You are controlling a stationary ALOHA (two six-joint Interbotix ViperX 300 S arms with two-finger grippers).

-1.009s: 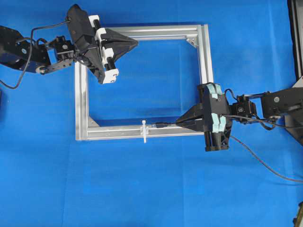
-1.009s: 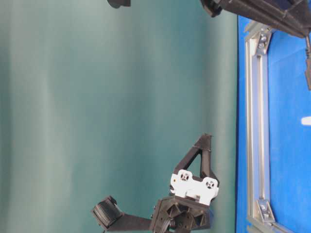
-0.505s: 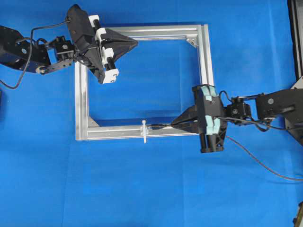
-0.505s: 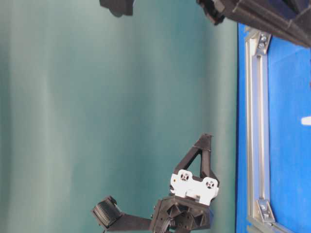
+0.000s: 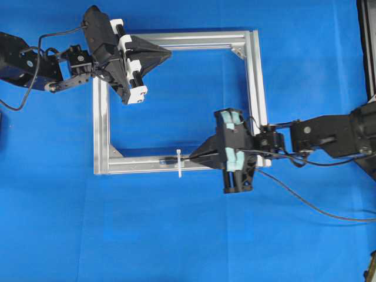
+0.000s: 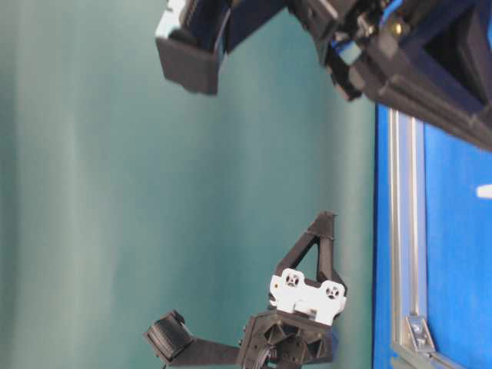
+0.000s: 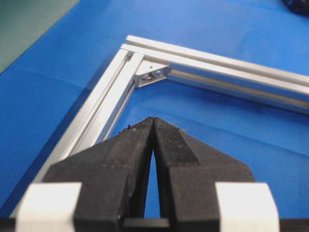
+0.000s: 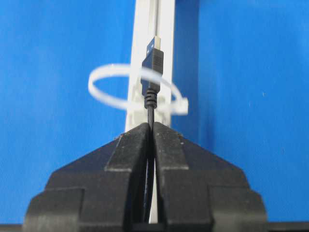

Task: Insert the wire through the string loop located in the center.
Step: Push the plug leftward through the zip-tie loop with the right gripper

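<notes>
Clenched on nothing, the left pincer (image 5: 167,54) hovers over the top bar of the silver frame (image 5: 254,88), its black fingers (image 7: 166,145) pressed together with the frame's corner bracket (image 7: 153,73) just ahead of their tips. Well apart to the right, the right pincer (image 5: 192,158) grips the wire (image 8: 150,113) between closed fingers (image 8: 164,140). Just ahead of those tips the plug (image 8: 152,63) pokes through the white string loop (image 8: 108,72) tied around the frame's bottom bar.
</notes>
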